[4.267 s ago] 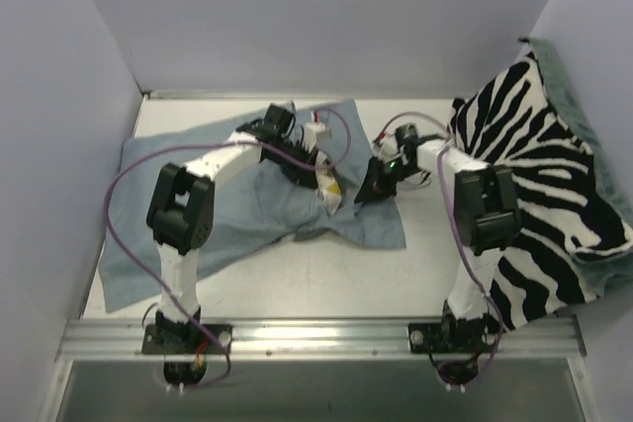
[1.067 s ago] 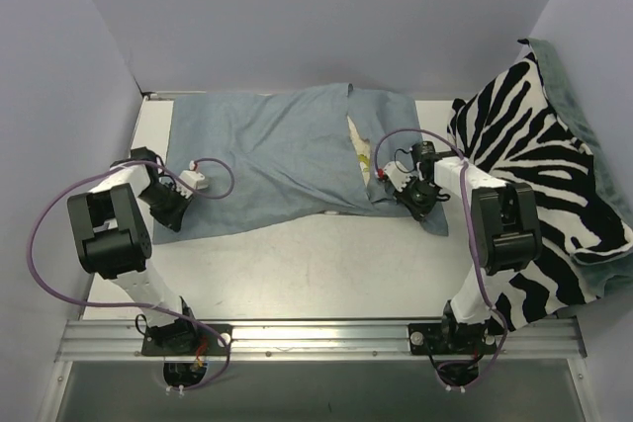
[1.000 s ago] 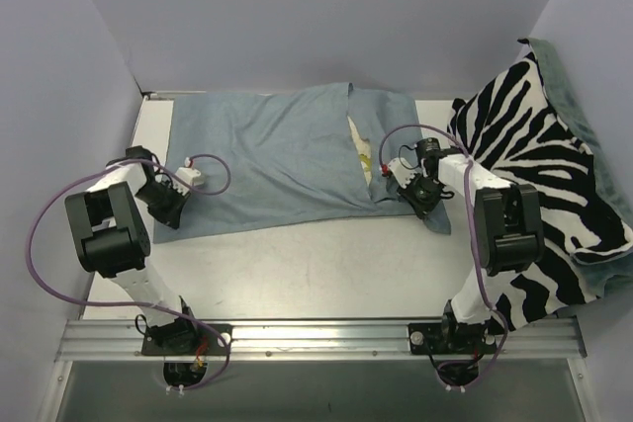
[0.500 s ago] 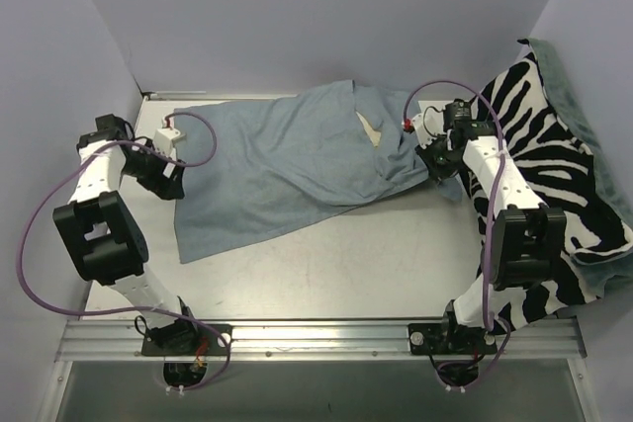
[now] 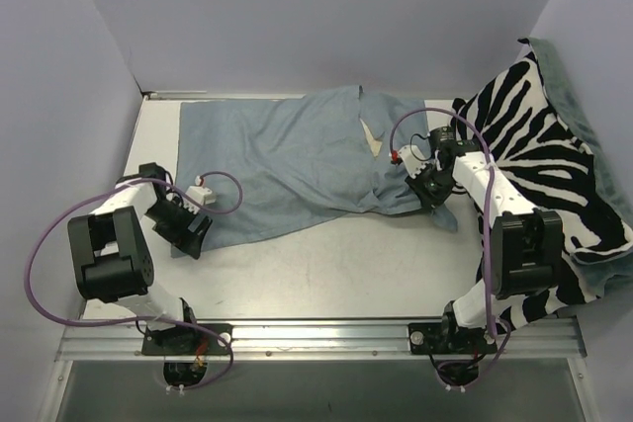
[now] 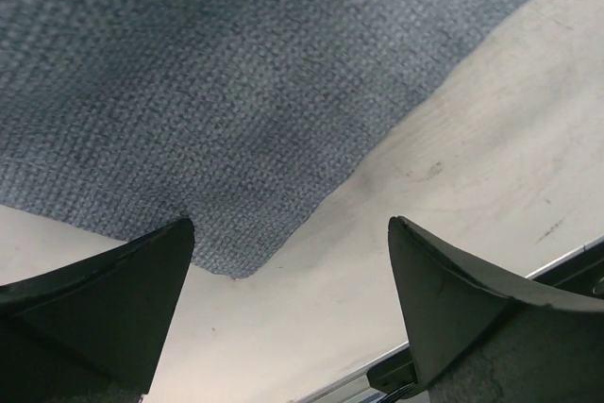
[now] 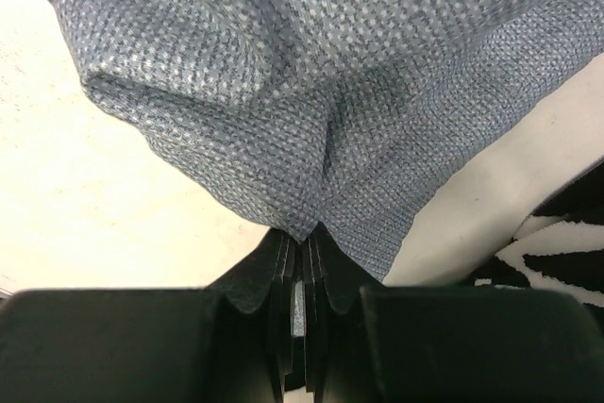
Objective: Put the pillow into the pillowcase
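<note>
Pale walls (image 5: pixel 297 17), white table (image 5: pixel 326 264)

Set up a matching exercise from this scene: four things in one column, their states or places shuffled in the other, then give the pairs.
1. left hand
2. right hand
3. cream-white patch
4. black-and-white zebra-striped cloth

a. shut on the limp blue-grey fabric pillowcase
b. draped at the far right
c. open, over a pillowcase corner
d. sliver showing at the pillowcase's opening

Pairs: 1-c, 2-a, 3-d, 4-b

Pillowcase (image 5: pixel 287 160) spread on table (image 5: pixel 326 264), no pillow inside; zebra cloth (image 5: pixel 554 165) at right.
</note>
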`<action>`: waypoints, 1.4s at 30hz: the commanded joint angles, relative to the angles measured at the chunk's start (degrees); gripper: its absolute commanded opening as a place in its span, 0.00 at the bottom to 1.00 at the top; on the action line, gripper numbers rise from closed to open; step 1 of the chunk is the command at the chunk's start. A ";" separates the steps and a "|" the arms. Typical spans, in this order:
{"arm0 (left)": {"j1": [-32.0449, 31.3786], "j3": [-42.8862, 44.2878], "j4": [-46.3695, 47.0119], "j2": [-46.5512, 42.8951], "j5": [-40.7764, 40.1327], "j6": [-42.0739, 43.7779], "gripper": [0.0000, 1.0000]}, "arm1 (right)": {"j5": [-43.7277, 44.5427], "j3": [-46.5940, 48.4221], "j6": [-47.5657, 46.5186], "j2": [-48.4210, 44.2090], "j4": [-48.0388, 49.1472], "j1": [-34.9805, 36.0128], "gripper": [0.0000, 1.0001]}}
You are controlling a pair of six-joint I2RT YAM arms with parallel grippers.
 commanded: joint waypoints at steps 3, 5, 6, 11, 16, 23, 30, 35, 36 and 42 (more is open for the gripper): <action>-0.93 -0.24 12.52 4.48 -7.12 -5.45 0.97 | 0.53 1.13 -0.27 -1.62 -4.57 0.04 0.00; -1.02 -0.23 12.70 1.68 -6.93 -4.40 0.98 | 0.45 1.22 -0.18 -1.62 -4.83 0.13 0.00; -1.54 -0.50 13.48 -0.95 -8.50 -4.04 0.97 | 0.44 1.31 -0.18 -1.79 -4.84 -0.04 0.00; -2.77 -0.23 14.37 -8.08 -11.59 -5.44 0.97 | 0.44 0.70 0.61 -2.23 -5.01 0.04 0.00; -3.39 -1.90 16.30 -6.01 -12.65 -5.00 0.97 | -0.26 -0.18 1.22 -2.49 -5.01 0.04 0.00; -2.60 -3.39 16.13 1.66 -11.86 -5.19 0.97 | 0.01 -0.10 1.66 -2.41 -3.52 -0.04 0.00; -1.81 -4.54 16.21 6.67 -12.56 -2.89 0.39 | -0.43 2.80 2.45 1.55 -7.21 0.04 0.00; -1.72 4.41 11.65 7.82 -10.63 -6.49 0.00 | 0.09 4.73 2.01 2.25 -7.21 -0.04 0.00; -1.55 6.43 11.03 6.77 -10.10 -6.50 0.00 | 0.88 5.52 1.93 2.34 -7.21 -0.04 0.00; -0.67 32.69 5.41 5.00 -3.60 -10.62 0.00 | 4.13 17.90 1.40 2.52 -7.03 -2.50 0.00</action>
